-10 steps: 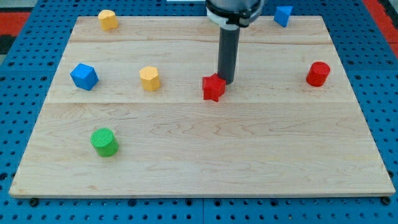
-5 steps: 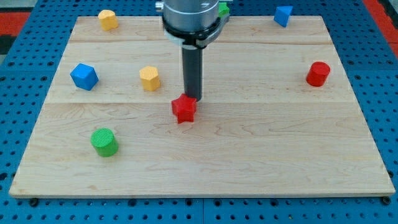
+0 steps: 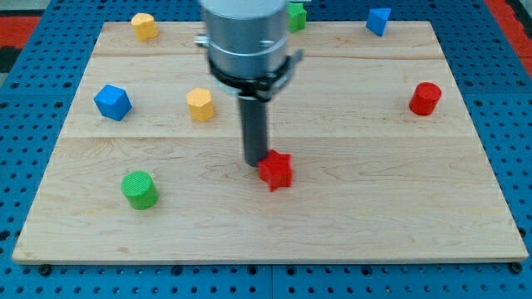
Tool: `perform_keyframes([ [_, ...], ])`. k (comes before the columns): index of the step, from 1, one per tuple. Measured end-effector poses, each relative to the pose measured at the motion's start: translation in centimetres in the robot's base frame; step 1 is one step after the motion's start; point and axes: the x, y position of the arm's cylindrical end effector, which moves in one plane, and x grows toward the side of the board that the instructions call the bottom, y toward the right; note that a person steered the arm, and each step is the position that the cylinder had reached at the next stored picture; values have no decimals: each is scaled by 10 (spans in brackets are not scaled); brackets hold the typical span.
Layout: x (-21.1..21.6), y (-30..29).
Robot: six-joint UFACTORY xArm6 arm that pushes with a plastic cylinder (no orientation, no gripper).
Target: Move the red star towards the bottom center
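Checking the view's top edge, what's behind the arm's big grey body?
A green block pokes out at the arm body's right; its shape is mostly hidden. Anything else behind cannot be seen.

A pale wooden surface [image 3: 374, 199], built of joined planks with visible grain, fills most of the view. It rests on a blue perforated base [image 3: 25, 124] that shows along every edge. Red patches [image 3: 18, 29] appear at both top corners. Lighting is even, with soft shadows.

A single elevated camera looks obliquely down from beyond the wooden board's [image 3: 374, 216] near edge, framing the whole board.
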Motion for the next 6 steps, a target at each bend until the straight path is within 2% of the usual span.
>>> perform_keyframes([
  [1,12,28],
  [2,7,30],
  [4,45,37],
  [5,50,35],
  [6,31,4],
])
